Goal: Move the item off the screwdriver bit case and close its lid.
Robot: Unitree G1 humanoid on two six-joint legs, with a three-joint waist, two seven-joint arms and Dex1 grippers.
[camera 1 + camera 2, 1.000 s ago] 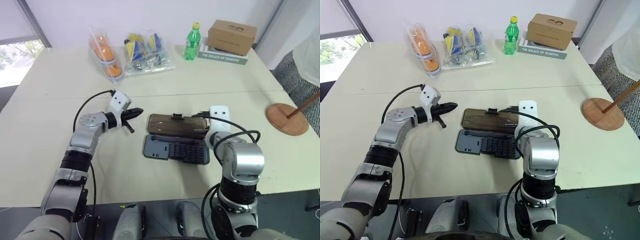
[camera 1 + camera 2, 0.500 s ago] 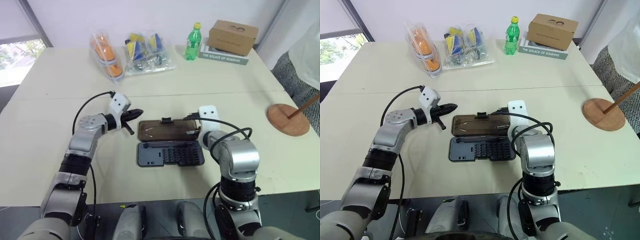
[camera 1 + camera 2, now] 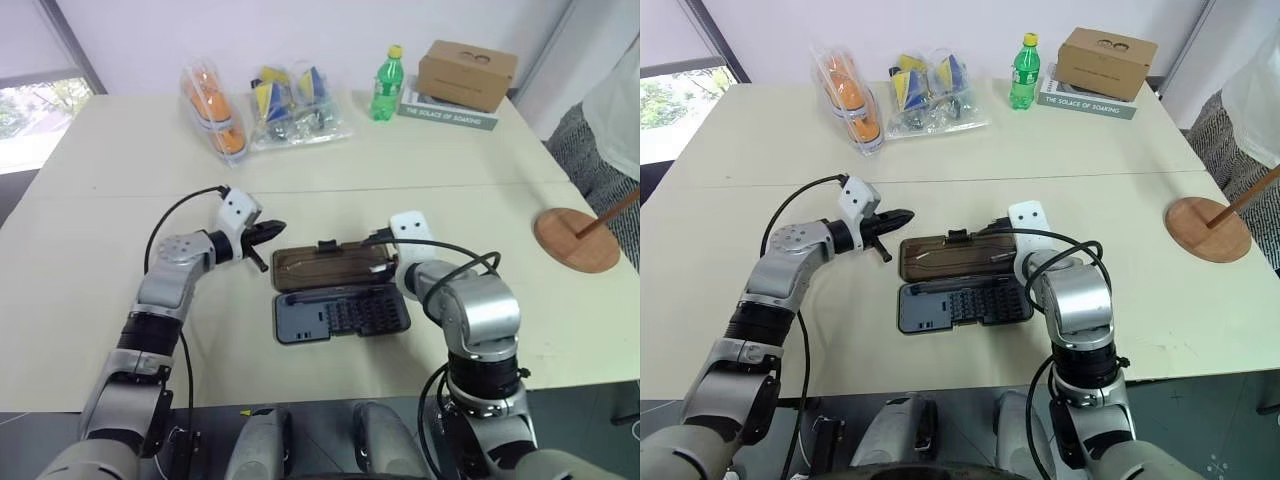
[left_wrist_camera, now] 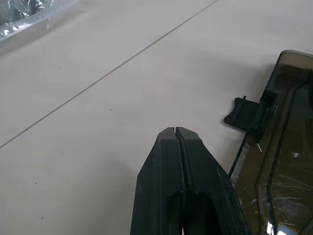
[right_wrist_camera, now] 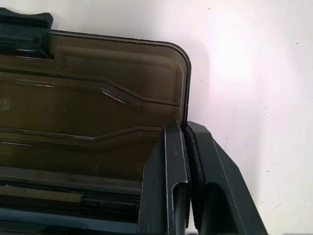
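Table [image 3: 90, 230]: case [image 3: 340, 315] slid left; right gripper [image 5: 186, 128] pinching lid [image 3: 328, 268]; left gripper [image 3: 268, 230] closed.

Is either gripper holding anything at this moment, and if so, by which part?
Nothing is held. The left gripper is shut in the air beside the lid; the right gripper is shut at the lid's end edge.

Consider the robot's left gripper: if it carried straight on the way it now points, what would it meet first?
Probably the bare table top behind the screwdriver bit case. The shut left gripper points past the back of the lid and its latch tab, over bare table.
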